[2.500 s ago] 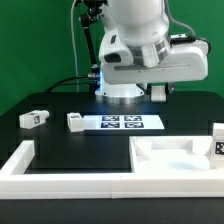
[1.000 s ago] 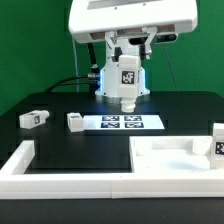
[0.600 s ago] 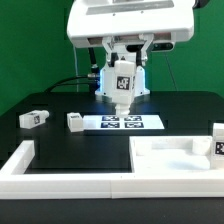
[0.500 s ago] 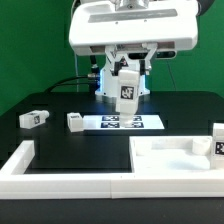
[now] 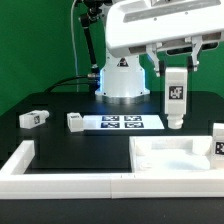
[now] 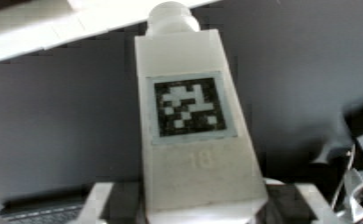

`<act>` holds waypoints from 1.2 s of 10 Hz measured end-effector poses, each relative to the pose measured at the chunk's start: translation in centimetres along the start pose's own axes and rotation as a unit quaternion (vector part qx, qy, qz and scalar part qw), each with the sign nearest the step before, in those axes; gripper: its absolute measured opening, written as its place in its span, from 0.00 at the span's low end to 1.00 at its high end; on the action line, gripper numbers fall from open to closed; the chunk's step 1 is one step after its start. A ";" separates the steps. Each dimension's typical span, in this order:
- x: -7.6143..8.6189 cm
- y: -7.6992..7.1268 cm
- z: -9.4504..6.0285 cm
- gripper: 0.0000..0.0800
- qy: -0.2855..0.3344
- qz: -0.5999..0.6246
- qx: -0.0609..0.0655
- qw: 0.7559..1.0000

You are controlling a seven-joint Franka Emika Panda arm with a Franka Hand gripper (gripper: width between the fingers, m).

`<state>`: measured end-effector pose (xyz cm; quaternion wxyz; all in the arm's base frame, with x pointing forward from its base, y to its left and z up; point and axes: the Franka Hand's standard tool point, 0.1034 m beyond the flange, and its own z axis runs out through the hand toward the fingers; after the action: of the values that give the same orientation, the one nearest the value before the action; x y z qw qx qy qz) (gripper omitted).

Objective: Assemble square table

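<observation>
Above the black table (image 5: 60, 140), towards the exterior view's right, the gripper (image 5: 176, 67) holds the white leg (image 5: 176, 104) by its upper end. The jaws are partly closed and press on both sides of this leg. It hangs upright and its tag faces the camera. Its narrow lower tip is in the air, apart from the table.

From the wrist view, the gripper (image 6: 196, 198) has one finger (image 6: 110, 203) on each side of the leg (image 6: 192, 60), and the rounded tip points away from the camera.

The square slab (image 5: 160, 163) lies flat at the near right of the exterior view, with the recessed pockets up, in front of the hanging leg and not touching it. Two leg blocks (image 5: 33, 118) (image 5: 75, 121) lie at the left. A third leg block (image 5: 218, 140) is at the right edge, partly cut off. The marker board (image 5: 124, 123) lies between the second leg block and the held leg. The border wall (image 5: 60, 181) runs along the near side.
</observation>
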<state>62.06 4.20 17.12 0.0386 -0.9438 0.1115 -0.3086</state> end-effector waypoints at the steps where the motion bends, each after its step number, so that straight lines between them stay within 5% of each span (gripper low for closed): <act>1: 0.1 -0.2 0.0 0.37 0.000 -0.001 0.001 1.000; 2: 0.1 0.2 0.0 0.37 0.002 -0.011 -0.001 1.000; 3: 0.6 3.5 0.0 0.37 0.009 -0.057 -0.018 0.998; 4: 0.8 5.5 0.3 0.37 0.005 -0.050 -0.015 0.999; 6: 0.3 5.8 1.2 0.37 0.003 -0.038 -0.002 0.999; 8: 0.2 6.4 1.9 0.37 0.008 -0.040 0.000 0.999; 12: -2.6 5.6 4.0 0.37 -0.002 -0.042 0.003 0.999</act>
<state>61.35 -0.60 11.64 0.0287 -0.9481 0.0712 -0.3087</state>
